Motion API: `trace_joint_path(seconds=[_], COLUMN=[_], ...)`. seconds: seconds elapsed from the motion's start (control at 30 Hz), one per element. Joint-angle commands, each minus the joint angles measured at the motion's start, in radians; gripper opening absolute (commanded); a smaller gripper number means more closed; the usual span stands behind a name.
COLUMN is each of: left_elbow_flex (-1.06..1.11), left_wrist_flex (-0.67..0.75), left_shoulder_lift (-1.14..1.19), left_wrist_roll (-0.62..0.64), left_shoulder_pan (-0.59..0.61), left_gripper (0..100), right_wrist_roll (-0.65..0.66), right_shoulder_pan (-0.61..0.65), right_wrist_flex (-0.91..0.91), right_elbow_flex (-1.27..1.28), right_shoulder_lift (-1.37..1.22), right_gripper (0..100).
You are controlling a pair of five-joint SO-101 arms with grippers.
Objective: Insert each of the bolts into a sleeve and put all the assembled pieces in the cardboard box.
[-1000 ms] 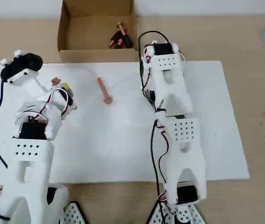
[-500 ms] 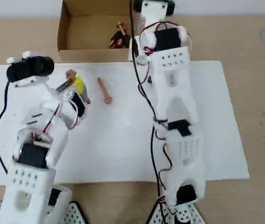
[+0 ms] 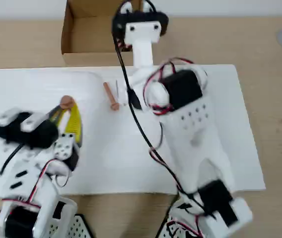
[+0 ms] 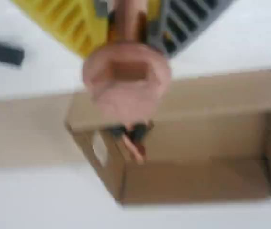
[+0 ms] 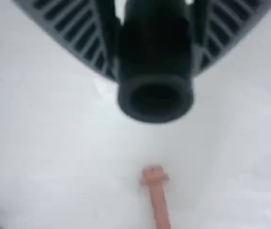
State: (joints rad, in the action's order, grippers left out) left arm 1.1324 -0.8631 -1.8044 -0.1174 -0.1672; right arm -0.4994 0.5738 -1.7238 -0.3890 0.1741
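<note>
The held bolt (image 4: 126, 78), copper-coloured, is sitting head-outward between the yellow and the grey fingers of the left gripper (image 4: 128, 33), which are clenching its shank. The loose bolt (image 3: 111, 95) is lying alone on the white mat (image 3: 32, 89), just beside the right arm and near the cardboard box (image 3: 71, 34). The black sleeve (image 5: 154, 95) is being gripped between the dark ribbed fingers of the right gripper (image 5: 154, 71), its open bore facing out, hanging above the loose bolt and apart from it.

In the high view the left arm is crouching low and folded at the near left part of the mat, its fingers pointing toward the box. The right arm is stretching from the near edge of the counter (image 3: 260, 44) across the mat, its far end standing over the box's right wall.

The left wrist view is looking past the bolt head into the open box, where assembled pieces (image 4: 130, 136), dark with copper, are lying in a corner. The right wrist view is showing the sleeve's hollow end and the loose bolt's head turned toward it.
</note>
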Motion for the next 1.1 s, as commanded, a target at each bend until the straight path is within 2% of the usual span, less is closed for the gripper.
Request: trace_joint_path(seconds=[0.0,0.13,0.33,0.53,0.63,0.87,1.07], left_elbow_flex=[-0.054,-0.087,-0.132,-0.147,-0.137,0.049,0.060], left_wrist_flex=[0.000,0.052,0.135,0.180,0.170,0.252,0.247], left_shoulder_lift=[-0.008,-0.008,-0.007,-0.007,-0.007,-0.015,-0.015], left_wrist_roll=[0.069,0.160,0.167,0.166,0.180,0.210,0.213], left_shoulder_pan=[0.083,0.112,0.109,0.109,0.109,0.112,0.107], left_gripper=[0,0,0,0,0,0,0], right_wrist_roll=[0.054,0.100,0.167,0.207,0.207,0.207,0.229], right_shoulder_pan=[0.018,0.019,0.021,0.024,0.074,0.305,0.378], right_wrist_flex=[0.089,0.199,0.451,0.819,1.022,1.389,1.462], right_elbow_flex=[0.189,0.443,0.865,1.267,1.419,1.633,1.653], right_shoulder_lift=[0.193,0.360,0.618,0.820,0.888,0.917,0.917], right_gripper=[1.2,1.2,1.0,1.0,0.9,0.9,0.9])
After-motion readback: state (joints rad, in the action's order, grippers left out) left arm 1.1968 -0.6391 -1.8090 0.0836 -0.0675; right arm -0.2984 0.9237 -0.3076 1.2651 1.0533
